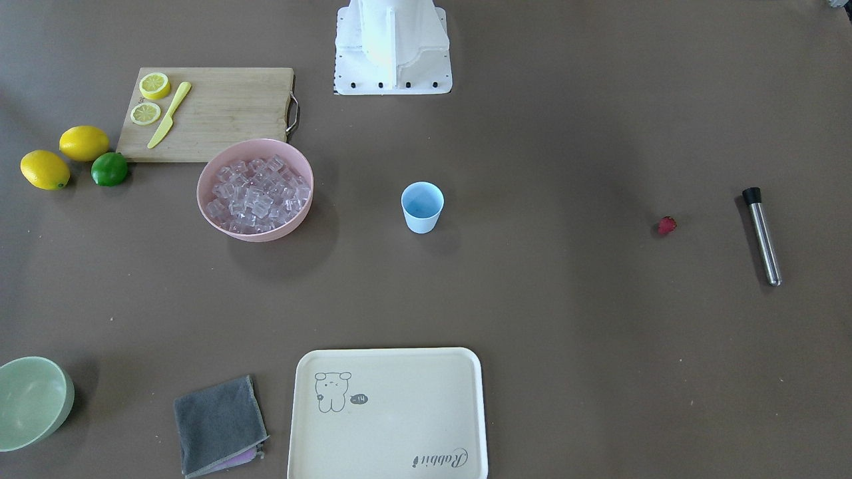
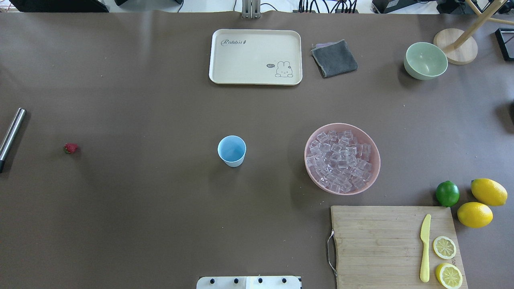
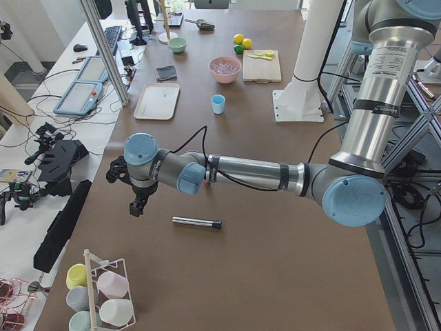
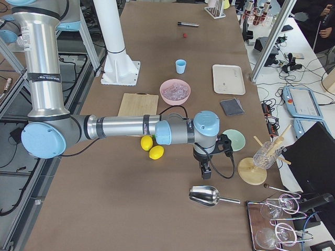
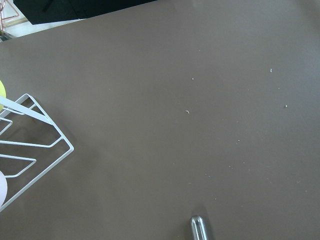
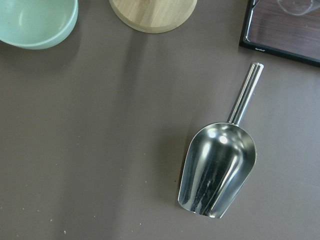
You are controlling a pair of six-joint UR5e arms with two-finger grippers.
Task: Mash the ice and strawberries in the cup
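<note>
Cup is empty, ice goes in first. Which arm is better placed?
Probably right. The right gripper hangs near the metal scoop, and the ice lies on that side of the cup. The left gripper is far off, by the steel rod.

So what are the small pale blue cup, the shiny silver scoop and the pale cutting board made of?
The pale blue cup looks like matte plastic: even colour, dull sheen. The silver scoop seems polished metal, with mirror-like streaks. The cutting board looks like wood, perhaps bamboo: jointed strips with grain.
</note>
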